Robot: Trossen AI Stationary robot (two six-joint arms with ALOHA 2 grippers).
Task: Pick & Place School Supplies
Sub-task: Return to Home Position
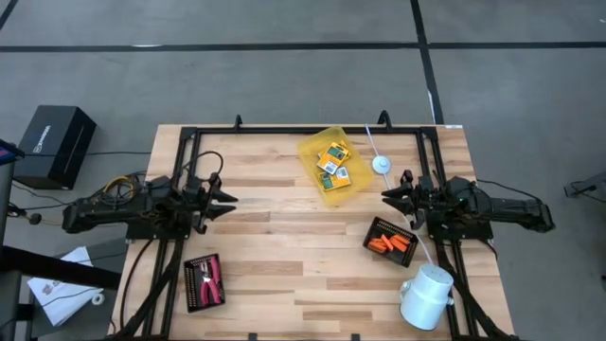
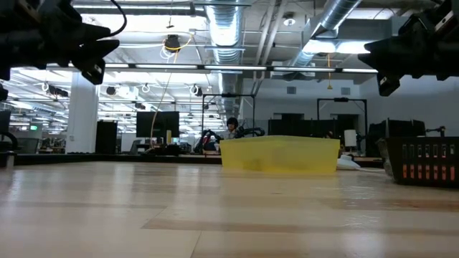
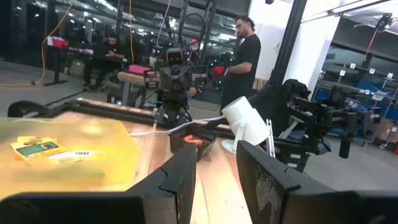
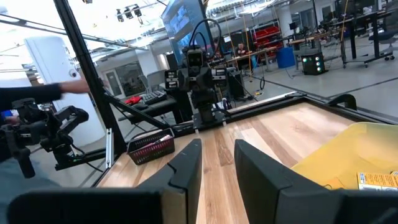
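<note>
1. Left tool [image 1: 227, 201] and right tool [image 1: 386, 194] hover over opposite sides of the table [image 1: 284, 256], fingers apart, empty.
2. Card boxes [image 1: 332, 161] lie in the yellow tray [image 1: 312, 150]; orange sticks [image 1: 389, 243] in the right black tray [image 1: 373, 228].

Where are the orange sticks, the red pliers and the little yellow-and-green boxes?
orange sticks [image 1: 390, 243]: high view, middle of the pile.
red-handled pliers [image 1: 210, 277]: high view, on the red handles.
yellow-and-green boxes [image 1: 333, 163]: high view, middle of the group.

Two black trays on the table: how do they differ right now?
The left black tray holds the red-handled pliers; the right black tray holds orange sticks. The left one lies nearly straight; the right one is turned at an angle. Both are black, rectangular and of similar size.
</note>
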